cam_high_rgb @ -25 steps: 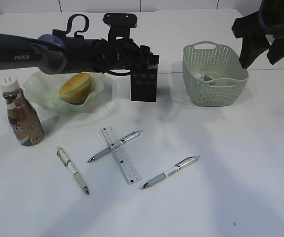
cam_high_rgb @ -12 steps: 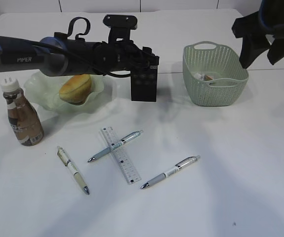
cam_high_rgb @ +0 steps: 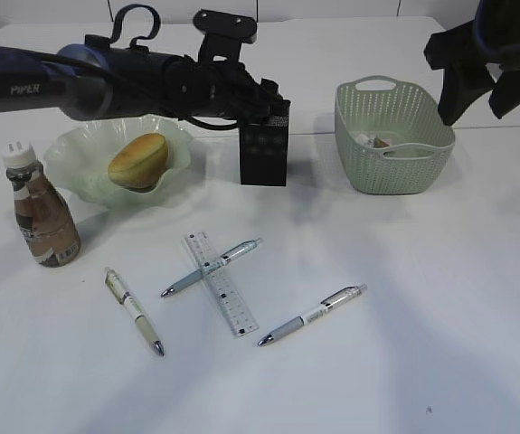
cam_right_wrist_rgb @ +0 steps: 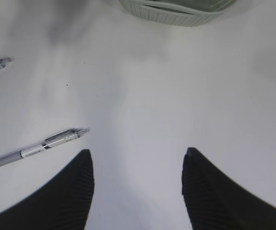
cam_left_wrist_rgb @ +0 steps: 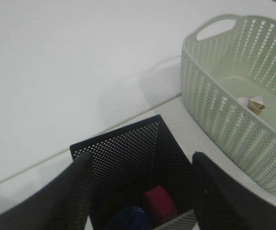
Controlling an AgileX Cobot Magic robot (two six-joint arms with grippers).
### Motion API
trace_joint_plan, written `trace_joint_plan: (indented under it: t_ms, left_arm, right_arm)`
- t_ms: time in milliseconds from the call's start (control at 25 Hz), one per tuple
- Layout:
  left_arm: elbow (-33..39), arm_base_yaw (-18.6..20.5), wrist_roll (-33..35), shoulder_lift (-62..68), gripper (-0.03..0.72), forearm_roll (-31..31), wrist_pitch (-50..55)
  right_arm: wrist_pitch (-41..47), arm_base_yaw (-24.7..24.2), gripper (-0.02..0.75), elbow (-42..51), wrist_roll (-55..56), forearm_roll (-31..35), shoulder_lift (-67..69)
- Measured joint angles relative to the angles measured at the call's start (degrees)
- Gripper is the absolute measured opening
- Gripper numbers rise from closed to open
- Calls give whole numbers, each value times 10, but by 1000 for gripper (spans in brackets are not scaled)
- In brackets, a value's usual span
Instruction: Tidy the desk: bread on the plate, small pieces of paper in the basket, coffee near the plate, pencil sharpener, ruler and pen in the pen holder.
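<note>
Fingers [cam_left_wrist_rgb: 80,191] of the left arm stand spread and empty over the pen holder [cam_high_rgb: 264,152] near the bench's far edge, a red and a blue thing lying inside it. Right fingers [cam_right_wrist_rgb: 70,191], also spread, hang empty above bare bench. Bread [cam_high_rgb: 137,160] sits in the plate [cam_high_rgb: 79,154], coffee [cam_high_rgb: 44,221] beside it; ruler [cam_high_rgb: 221,283] lies mid-bench.
</note>
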Motion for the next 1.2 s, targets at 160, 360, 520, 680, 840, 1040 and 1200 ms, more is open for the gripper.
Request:
trace_joint_plan:
  t_ms: [160, 360, 520, 680, 840, 1040, 1200]
  left_arm:
    - [0, 0, 0, -22, 452, 8, 29]
    - [-1, 8, 0, -50, 421, 13, 109]
    - [-1, 19, 0, -87, 397, 17, 178]
    - [-1, 26, 0, -139, 396, 26, 241]
    - [-1, 30, 0, -192, 394, 29, 295]
    - [-1, 44, -10, -254, 395, 30, 350]
    - [-1, 69, -37, -298, 424, 30, 417]
  right_arm:
    - [0, 0, 459, 0, 0, 0, 0]
    - [0, 0, 459, 0, 0, 0, 0]
    - [0, 0, 460, 0, 0, 0, 0]
    - [0, 0, 460, 0, 0, 9, 0]
    - [0, 0, 459, 0, 0, 30, 0]
    - [0, 0, 459, 0, 0, 59, 0]
    - [0, 1, 459, 0, 0, 73, -2]
